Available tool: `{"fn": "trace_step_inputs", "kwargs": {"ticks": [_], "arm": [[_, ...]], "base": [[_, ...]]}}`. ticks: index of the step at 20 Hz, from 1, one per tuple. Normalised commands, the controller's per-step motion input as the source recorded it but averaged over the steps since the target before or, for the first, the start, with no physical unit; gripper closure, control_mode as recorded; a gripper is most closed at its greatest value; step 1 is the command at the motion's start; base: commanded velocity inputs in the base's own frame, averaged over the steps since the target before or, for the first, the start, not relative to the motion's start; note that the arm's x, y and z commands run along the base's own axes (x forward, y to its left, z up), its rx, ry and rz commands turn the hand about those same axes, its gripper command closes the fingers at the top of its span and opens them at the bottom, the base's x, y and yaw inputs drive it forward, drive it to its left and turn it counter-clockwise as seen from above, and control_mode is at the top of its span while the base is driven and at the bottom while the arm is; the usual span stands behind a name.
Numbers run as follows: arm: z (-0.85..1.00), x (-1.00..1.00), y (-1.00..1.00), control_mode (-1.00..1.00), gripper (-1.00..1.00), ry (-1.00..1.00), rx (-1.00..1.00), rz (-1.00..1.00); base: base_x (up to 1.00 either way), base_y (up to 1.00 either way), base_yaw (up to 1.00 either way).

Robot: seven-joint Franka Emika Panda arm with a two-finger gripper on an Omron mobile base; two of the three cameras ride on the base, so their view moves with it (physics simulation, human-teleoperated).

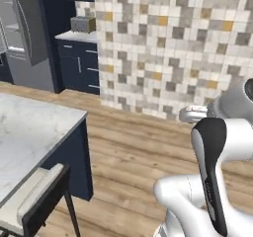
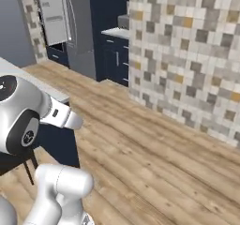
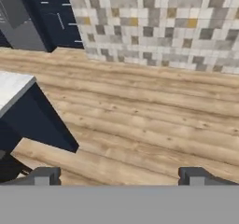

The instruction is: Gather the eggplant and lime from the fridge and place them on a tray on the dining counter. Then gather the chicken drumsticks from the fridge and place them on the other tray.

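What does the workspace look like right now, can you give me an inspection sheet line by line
Surface: white marble dining counter on a dark blue base, at the left of the left base view; the part in view is bare.
Job's things: fridge stands far off past the wood floor, its door open; eggplant, lime, drumsticks and trays: nothing seen.
Clutter: a toaster sits on the far counter beside the fridge.
Grippers: gripper open, holding nothing, hanging over the floor.
Cables: nothing seen.
Surroundings: mosaic tile wall, dark blue cabinets next to the fridge, a chair tucked at the dining counter.
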Motion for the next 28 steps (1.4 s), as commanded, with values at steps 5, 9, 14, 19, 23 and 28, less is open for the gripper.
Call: {"fn": "trace_step_inputs", "kwargs": {"ticks": [5, 9, 14, 19, 23, 28], "arm": [[0.0, 0.0, 0.0, 1.0, -1.0, 0.0, 0.0, 0.0], [0.0, 0.0, 0.0, 1.0, -1.0, 0.0, 0.0, 0.0], [0.0, 0.0, 0.0, 1.0, -1.0, 0.0, 0.0, 0.0], [0.0, 0.0, 0.0, 1.0, -1.0, 0.0, 0.0, 0.0], [0.0, 0.0, 0.0, 1.0, -1.0, 0.0, 0.0, 0.0], [0.0, 0.0, 0.0, 1.0, -1.0, 0.0, 0.0, 0.0]], "base": [[0.91, -0.39, 0.77], [0.76, -0.31, 0.84], [0.52, -0.59, 0.76], [0.18, -1.0, 0.47], [0.52, -1.0, 0.41], [0.96, -0.99, 0.39]]}}
